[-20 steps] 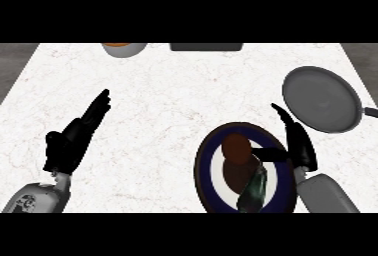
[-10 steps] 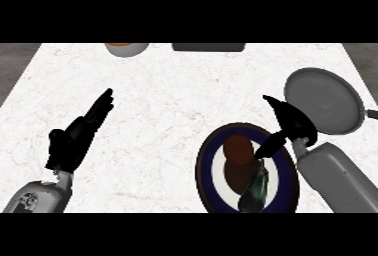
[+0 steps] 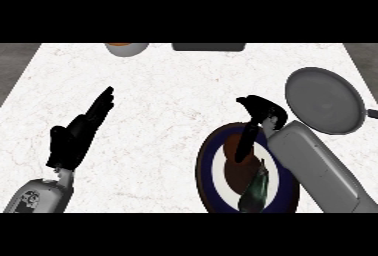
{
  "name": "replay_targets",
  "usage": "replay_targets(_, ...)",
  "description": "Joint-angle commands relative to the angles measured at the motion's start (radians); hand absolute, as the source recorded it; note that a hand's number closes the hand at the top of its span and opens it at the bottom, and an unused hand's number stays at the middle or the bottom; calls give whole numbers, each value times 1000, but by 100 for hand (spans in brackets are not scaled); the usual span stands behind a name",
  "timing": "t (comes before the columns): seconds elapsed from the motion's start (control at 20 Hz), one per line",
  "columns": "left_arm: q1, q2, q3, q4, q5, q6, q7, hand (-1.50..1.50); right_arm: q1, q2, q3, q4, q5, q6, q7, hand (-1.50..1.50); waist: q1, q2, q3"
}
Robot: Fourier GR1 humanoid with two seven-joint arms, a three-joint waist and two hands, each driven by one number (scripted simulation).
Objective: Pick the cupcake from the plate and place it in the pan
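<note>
White marbled desk (image 3: 184,100) fills view, grey floor strips at far left and right edges. Bowl (image 3: 127,48), orange-brown inside, at far edge, cut off by top of view. Dark flat rectangular object (image 3: 208,47) right of bowl, also cut off, possibly tray. Dark green object (image 3: 255,190), perhaps bottle, lying near lower edge

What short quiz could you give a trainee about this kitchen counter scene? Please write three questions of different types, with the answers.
1. True or false: the cupcake already lies in the pan.
2. Which hand is over the plate? A) the left hand B) the right hand C) both hands
3. Fill in: the left hand rests with its fingers straight at the view's ____ side.

Key: 1. False; the cupcake is on the plate, under the fingers of the right hand. 2. B. 3. left.
</note>
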Motion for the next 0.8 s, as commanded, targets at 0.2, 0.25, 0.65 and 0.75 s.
replay_targets(0.2, 32, -6, 19, -22, -13, -7, 9, 0, -46, 68, 56, 51, 34, 69, 195, -150, -4, -2, 1)
replay_targets(0.25, 28, -7, 14, -51, -1, -25, 21, 0, -69, 60, 28, 37, 10, 92, 230, -150, -6, -4, 1)
replay_targets(0.65, 70, -7, 33, -57, -19, -40, 0, 0, 20, 51, 82, 36, 69, 76, 194, -150, -8, -3, 1)
replay_targets(0.75, 40, -25, 39, -11, -37, -31, -7, 0, -13, 62, 62, 57, 71, 90, 213, -150, -9, -1, 1)
